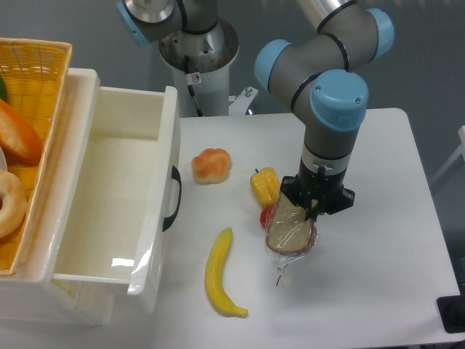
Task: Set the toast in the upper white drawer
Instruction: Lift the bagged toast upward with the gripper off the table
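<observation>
Pincer (301, 211) on my arm pinching toast (290, 231) at upper edge, right of table centre; wrap tail hangs down toward tabletop. My list, left to right: woven basket (33, 73) with breads; upper white drawer (109, 189), pulled open, dark handle (173, 198); banana (219, 275); round bun (211, 165); yellow pepper (265, 185); red item (267, 216) just beside toast.

Crinkly clear plastic on toast (289, 231), glossy white plastic drawer (109, 211), woven basket (33, 80)
</observation>
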### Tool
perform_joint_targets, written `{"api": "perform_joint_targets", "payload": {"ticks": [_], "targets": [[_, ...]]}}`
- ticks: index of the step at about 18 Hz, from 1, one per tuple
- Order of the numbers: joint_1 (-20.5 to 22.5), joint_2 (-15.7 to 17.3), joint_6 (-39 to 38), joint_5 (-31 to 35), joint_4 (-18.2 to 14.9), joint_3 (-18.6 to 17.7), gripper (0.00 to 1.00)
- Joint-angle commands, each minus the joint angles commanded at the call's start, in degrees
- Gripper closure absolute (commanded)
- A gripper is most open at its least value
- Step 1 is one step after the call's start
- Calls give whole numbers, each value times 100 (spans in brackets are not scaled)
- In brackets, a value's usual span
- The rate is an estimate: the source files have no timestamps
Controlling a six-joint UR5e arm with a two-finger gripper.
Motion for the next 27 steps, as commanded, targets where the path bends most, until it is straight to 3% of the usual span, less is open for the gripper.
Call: {"api": "perform_joint_targets", "payload": {"ticks": [5,13,16,21,27], "targets": [[9,149,-79,175,-26,-9,94],[88,737,-342,843,-483,18,92],[158,1168,-570,905,-1184,0,92],[220,1835,-1001,923,-1818,0,92],[-122,2565,-1826,818,-1863,-79,92]]}}
